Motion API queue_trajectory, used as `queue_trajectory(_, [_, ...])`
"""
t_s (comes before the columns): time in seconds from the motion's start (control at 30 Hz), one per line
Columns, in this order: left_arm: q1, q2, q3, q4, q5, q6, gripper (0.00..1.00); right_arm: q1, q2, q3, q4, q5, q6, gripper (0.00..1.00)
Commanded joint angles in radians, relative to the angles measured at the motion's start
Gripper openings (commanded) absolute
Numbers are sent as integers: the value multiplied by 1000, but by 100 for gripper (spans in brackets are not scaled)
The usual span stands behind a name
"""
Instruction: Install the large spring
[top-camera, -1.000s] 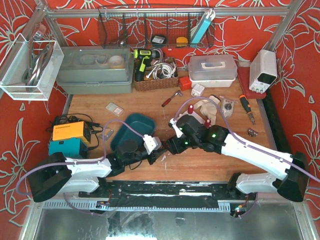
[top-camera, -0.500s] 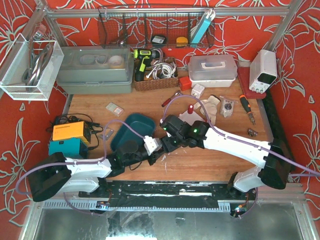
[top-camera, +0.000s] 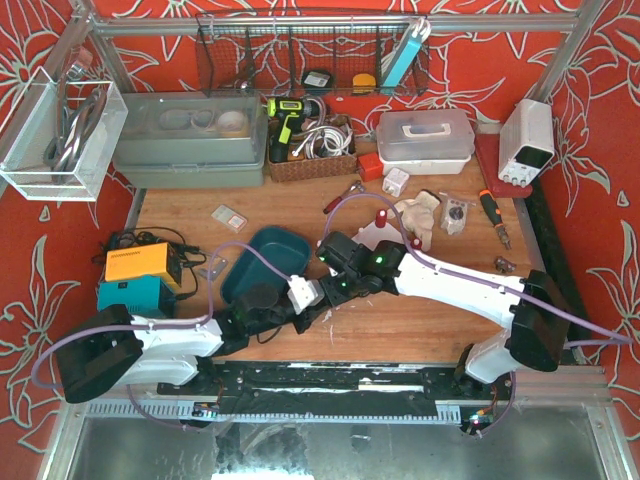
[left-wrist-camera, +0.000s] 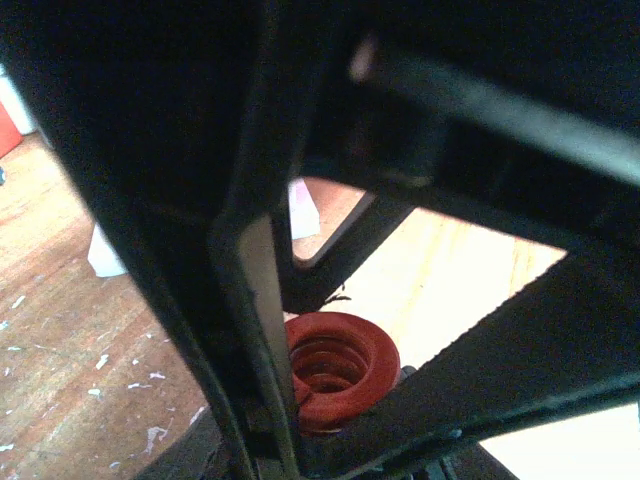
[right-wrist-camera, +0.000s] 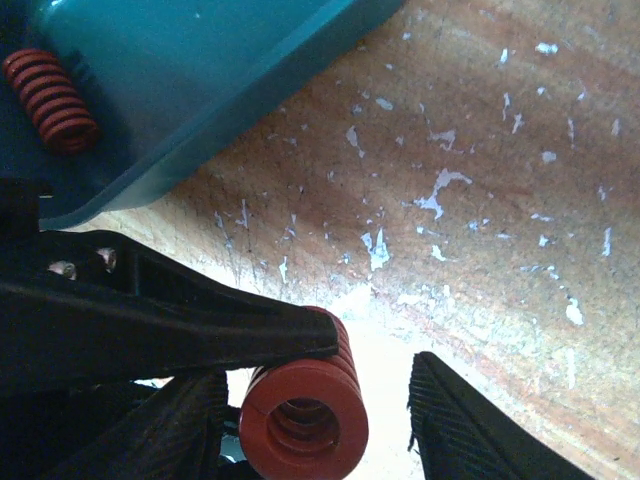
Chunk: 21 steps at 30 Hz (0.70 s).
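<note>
**Large red spring, held between the two arm tips beside the tray**

Item: large spring (right-wrist-camera: 303, 415), red, coiled, seen end-on in both wrist views (left-wrist-camera: 335, 362).

Location: at the bare wooden table (top-camera: 430, 320), just right of the teal tray (top-camera: 268, 250) and toward the near edge, where the two arms meet. Whether it rests on the wood or is held off it cannot be told.

Claw 1, right gripper (right-wrist-camera: 315, 400): jaws parted wide, one finger on either side of the spring. The textured pad (right-wrist-camera: 185, 430) at the left of its view stands just beside the coil. A clear gap shows between the coil and the other finger. It is not clamped on the spring.

Claw 2, left gripper (top-camera: 318, 302): reaches in from the left, its tip close against the right gripper. Dark, blurred parts fill most of its wrist view. Its opening, and whether it holds the spring, cannot be told.

Associated: a black tapered bar (right-wrist-camera: 150, 320) lies across the top of the spring, touching it.

Also present: a second red spring (right-wrist-camera: 48, 98) on its side in the teal tray, and white chips (right-wrist-camera: 440, 190) scattered on the table.
</note>
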<state>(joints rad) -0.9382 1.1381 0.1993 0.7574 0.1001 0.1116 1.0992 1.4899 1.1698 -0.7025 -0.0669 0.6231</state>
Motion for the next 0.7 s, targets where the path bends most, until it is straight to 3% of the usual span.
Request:
queue_trajectory(0.0, [-11, -40, 12, 136, -33, 14, 0, 13, 35, 10, -19, -78, 60, 51])
queue_trajectory(0.13, [-11, -54, 4, 141, -48, 17, 0, 13, 45, -1, 31, -144, 102, 43])
queue_trajectory(0.37, [-11, -55, 3, 141, -69, 13, 2, 10, 19, -4, 38, -107, 122, 28])
queue_trajectory(0.67, [-11, -53, 9, 128, -100, 1, 51, -59, -115, -37, 32, 12, 114, 17])
